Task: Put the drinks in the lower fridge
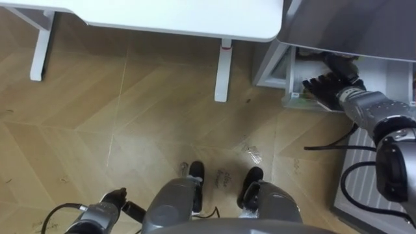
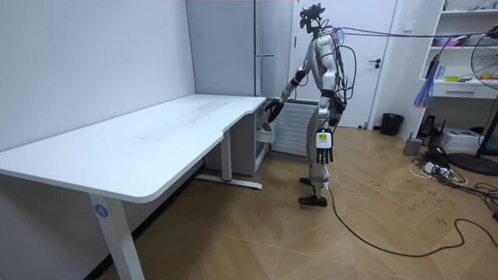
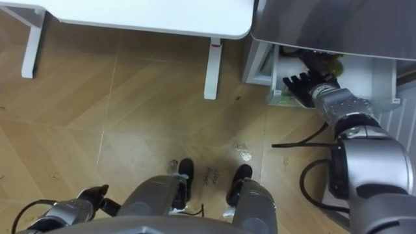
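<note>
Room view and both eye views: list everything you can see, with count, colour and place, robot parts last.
desk: one, white, along the wall.
fridge: one, grey, in the corner beside the desk.
fridge drawer: one, white, pulled open at the bottom.
bin: one, black, near the door.
door: one, white, behind the robot.
fan: one, dark, room view's right edge.
right hand: one, dark, open, reaching into the fridge drawer.
left hand: one, dark, open, hanging at its side.
</note>
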